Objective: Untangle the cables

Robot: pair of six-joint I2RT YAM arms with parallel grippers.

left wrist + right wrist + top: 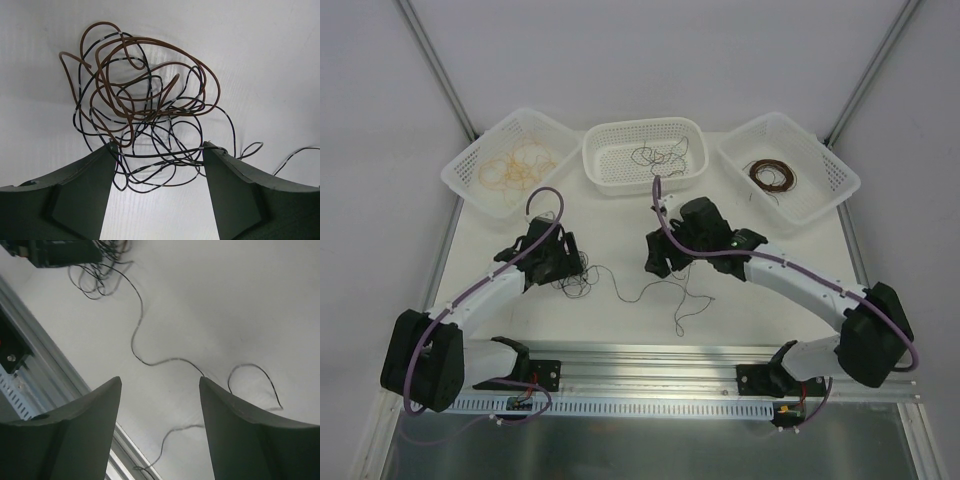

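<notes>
A tangle of brown and black cables (145, 100) lies on the white table, small in the top view (572, 280). My left gripper (160, 150) is open right over its near edge, and black loops drape across and between both fingertips. In the top view the left gripper (565, 265) sits on the tangle. One loose black strand (655, 290) trails right from the tangle. My right gripper (160, 382) is open and empty, above this strand (150, 362); in the top view it (655, 262) is to the right of the tangle.
Three white baskets stand at the back: the left basket (470, 165) holds yellow-tan wires (515, 165), the middle one (610, 175) black wires (660, 155), the right one (830, 180) dark brown wires (770, 177). A metal rail (650, 355) runs along the near table edge.
</notes>
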